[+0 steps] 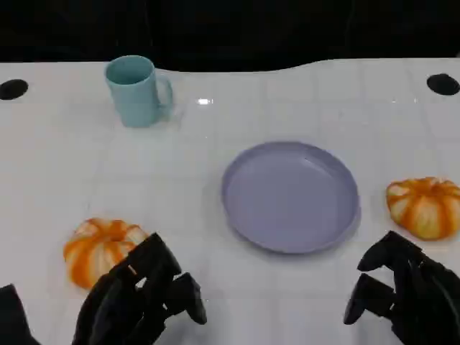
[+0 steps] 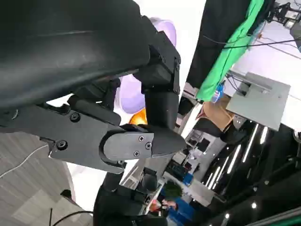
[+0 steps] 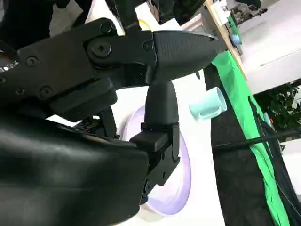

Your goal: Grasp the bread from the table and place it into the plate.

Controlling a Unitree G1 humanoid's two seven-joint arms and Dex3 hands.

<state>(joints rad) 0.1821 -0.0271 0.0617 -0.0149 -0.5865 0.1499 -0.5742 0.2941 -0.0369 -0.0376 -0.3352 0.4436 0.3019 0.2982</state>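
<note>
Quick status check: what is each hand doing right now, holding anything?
Left hand: nearly closed, holding nothing, just near the left bread.
Right hand: nearly closed, holding nothing, near the right bread.

Orange-and-white striped bread roll left of the round lavender plate partly hidden behind black left hand, right hand cut off at frame edge
</note>
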